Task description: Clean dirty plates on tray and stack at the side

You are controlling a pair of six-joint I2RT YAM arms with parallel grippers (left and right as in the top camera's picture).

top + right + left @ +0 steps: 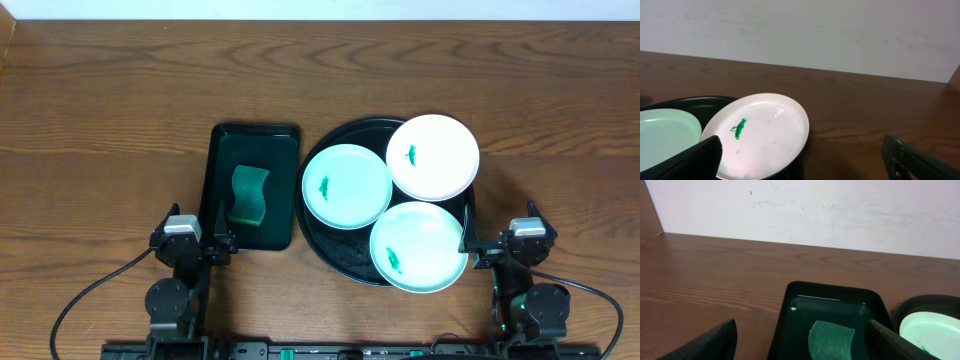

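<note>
Left pincer [192, 243] and right pincer [505, 245] gape empty. The mint plate [418, 246] at five o'clock overhangs the tray [335, 250] rim, so a clumsy nudge could tip it.

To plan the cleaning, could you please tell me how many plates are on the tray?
3. On the black tray: left mint-green plate at its left, white plate at the far right, near mint-green plate at the front right, overhanging the rim. None seems hidden.

Overhead looks down; wrist views share black tray [335, 255].
</note>
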